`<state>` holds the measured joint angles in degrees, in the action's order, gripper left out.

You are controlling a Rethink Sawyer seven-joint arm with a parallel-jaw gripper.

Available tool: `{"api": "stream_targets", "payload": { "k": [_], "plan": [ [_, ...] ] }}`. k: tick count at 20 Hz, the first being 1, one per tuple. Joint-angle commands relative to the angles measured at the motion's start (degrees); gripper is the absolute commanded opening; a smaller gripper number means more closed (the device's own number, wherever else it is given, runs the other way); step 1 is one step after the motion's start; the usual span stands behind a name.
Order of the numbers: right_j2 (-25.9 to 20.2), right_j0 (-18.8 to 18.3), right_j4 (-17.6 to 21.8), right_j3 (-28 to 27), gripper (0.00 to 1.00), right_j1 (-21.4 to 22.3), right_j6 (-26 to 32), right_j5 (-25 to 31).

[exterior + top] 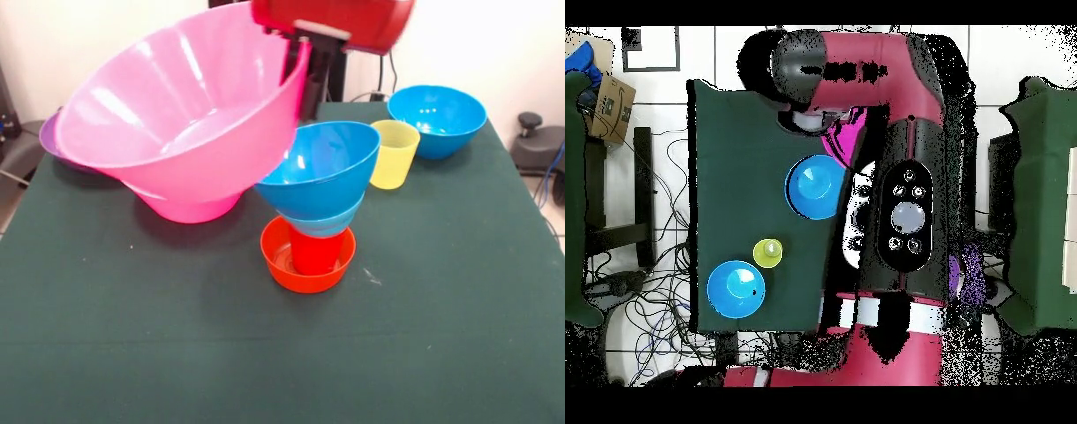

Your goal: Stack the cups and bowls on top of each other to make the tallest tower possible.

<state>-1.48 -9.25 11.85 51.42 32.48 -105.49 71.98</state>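
Note:
My gripper (pixel 303 66) is shut on the right rim of the large pink bowl (pixel 177 124) and holds it tilted, mouth up, just left of the tower. The pink rim nearly touches the tower's top. The tower stands mid-table: a small orange bowl (pixel 287 261), a red cup (pixel 315 252) in it, a small light-blue bowl (pixel 328 223), then a large blue bowl (pixel 322 163), leaning slightly. From above only this blue bowl (pixel 815 187) shows. A yellow cup (pixel 394 154) stands right of the tower. The purple bowl (pixel 48 132) is mostly hidden behind the pink one.
A second large blue bowl (pixel 437 119) sits at the far right corner of the green table (pixel 132 353); it also shows in the overhead view (pixel 736 289) near the yellow cup (pixel 769 252). The red arm (pixel 905 150) covers much of the overhead view.

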Motion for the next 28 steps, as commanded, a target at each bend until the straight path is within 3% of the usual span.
{"api": "stream_targets", "payload": {
  "k": [1,5,8,14,28],
  "plan": [
    [0.04,2.99,-1.22,6.49,0.00,-0.96,-13.15,-0.24],
    [1.89,4.87,-2.20,9.39,0.00,-0.72,-15.63,-2.43],
    [3.36,6.38,-2.18,8.76,0.00,-0.75,-16.23,0.55],
    [4.87,8.62,-2.37,8.96,0.00,-1.46,-17.90,0.81],
    [7.17,11.34,-3.66,15.73,0.00,-0.76,-21.50,-5.49]
  ]
}}
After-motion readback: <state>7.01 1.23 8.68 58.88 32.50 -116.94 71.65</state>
